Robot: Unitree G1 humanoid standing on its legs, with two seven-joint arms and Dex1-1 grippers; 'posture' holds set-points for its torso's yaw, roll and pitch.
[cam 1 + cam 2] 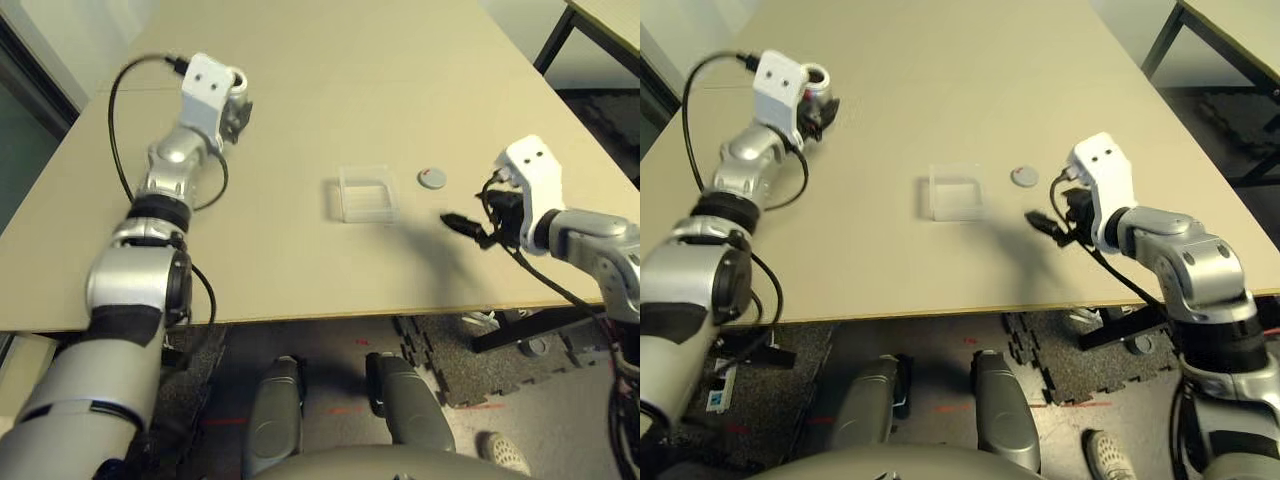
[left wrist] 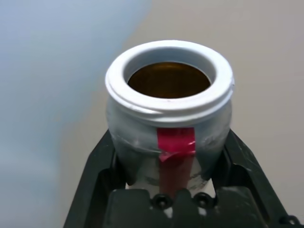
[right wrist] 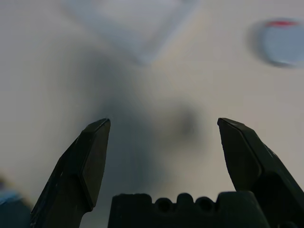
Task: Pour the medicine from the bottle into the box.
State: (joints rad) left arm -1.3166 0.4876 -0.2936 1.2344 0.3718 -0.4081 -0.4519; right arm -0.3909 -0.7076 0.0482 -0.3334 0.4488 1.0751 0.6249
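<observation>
The left claw (image 2: 166, 156) clamps the open bottle (image 2: 168, 107), likely smooth, best held mid-body; right claw (image 3: 164, 121) stands apart.

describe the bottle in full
The bottle is silver-grey and cylindrical, with a thick white rim around an open mouth; its inside looks brown. A red strip runs down its side. The left gripper holds it, one black finger on each side, at the left of the table, away from the box and the cap.
</observation>
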